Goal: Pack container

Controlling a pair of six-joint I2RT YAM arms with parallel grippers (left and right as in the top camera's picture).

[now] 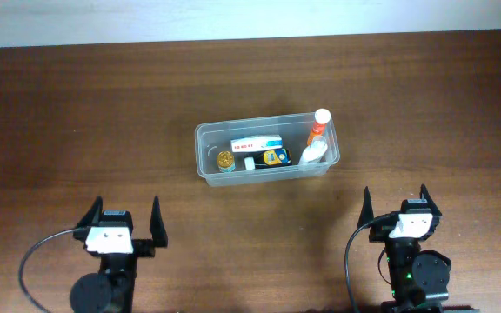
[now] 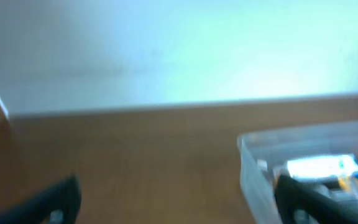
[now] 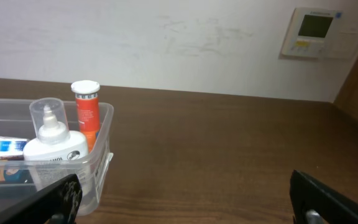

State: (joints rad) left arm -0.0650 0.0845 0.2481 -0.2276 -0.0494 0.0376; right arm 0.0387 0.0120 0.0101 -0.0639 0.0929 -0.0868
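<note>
Seemingly the container point(image 1: 202, 153) lies forward-left of the right end effector point(image 1: 395, 195)

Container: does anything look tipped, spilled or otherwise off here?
Nothing stands out. The container sits flat on the table, holding the box, small jar, white bottle and orange tube; bottle and tube stand upright. No spill shows. The left gripper and right gripper are open, apart from it.

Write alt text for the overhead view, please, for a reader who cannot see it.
A clear plastic container on a dark wooden table holds a white box, a small yellow jar, a white bottle and an orange tube. The left hand and right hand, both open and empty, sit below it in the picture, apart from it.
</note>
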